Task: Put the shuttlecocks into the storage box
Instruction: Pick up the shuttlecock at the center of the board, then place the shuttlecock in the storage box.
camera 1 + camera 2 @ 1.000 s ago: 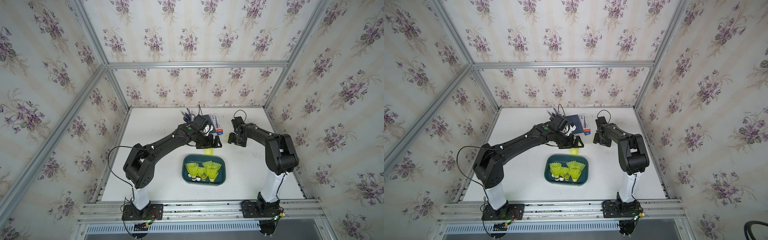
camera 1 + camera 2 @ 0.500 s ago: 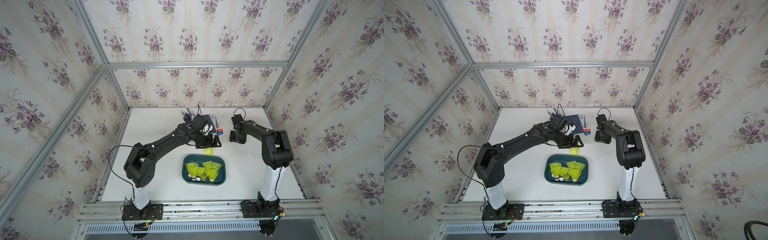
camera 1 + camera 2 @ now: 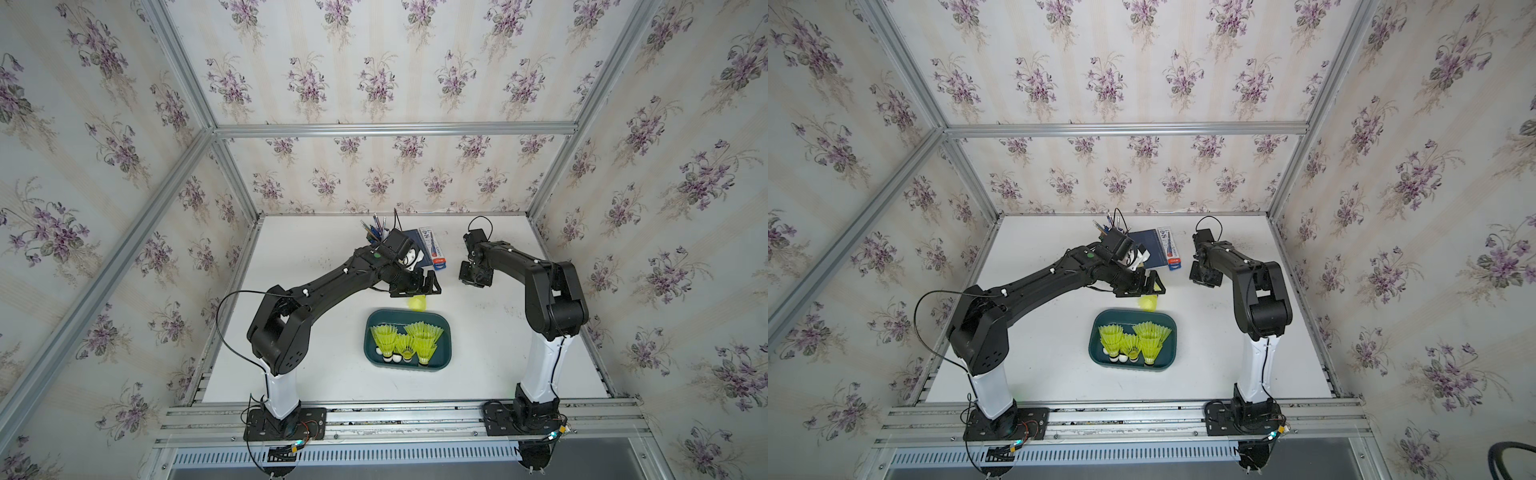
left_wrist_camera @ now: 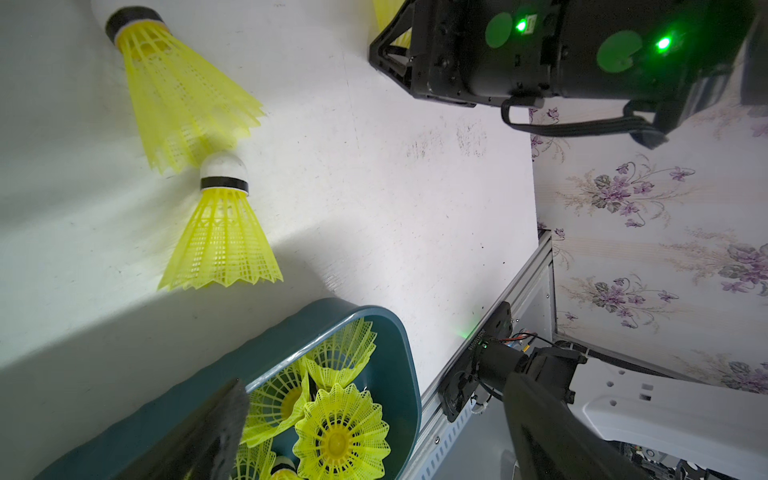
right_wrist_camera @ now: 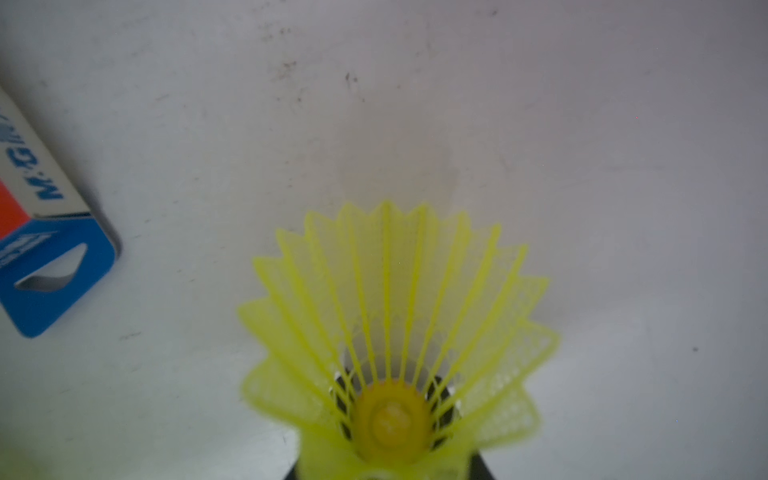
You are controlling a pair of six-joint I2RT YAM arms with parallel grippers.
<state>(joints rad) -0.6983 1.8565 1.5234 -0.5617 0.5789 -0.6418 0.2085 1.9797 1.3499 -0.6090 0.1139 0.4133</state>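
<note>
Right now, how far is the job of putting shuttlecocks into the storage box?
Done: several neon yellow plastic shuttlecocks are in the dark teal rectangular tray. In hand: one shuttlecock sits between the right fingers, grip unclear. Remaining: two shuttlecocks lie beside the tray, near the open left fingers.

Both top views hung high over the near rail, tilted down twd the far wall, wide enough for both arms & the whole table; nearly the same pic, shifted sideways. Left wrist cam sat low & close, facing right across the storage box twd the right arm, sharing both w/ the tops. Right wrist cam sat v. close, staring down into one shuttlecock.
</note>
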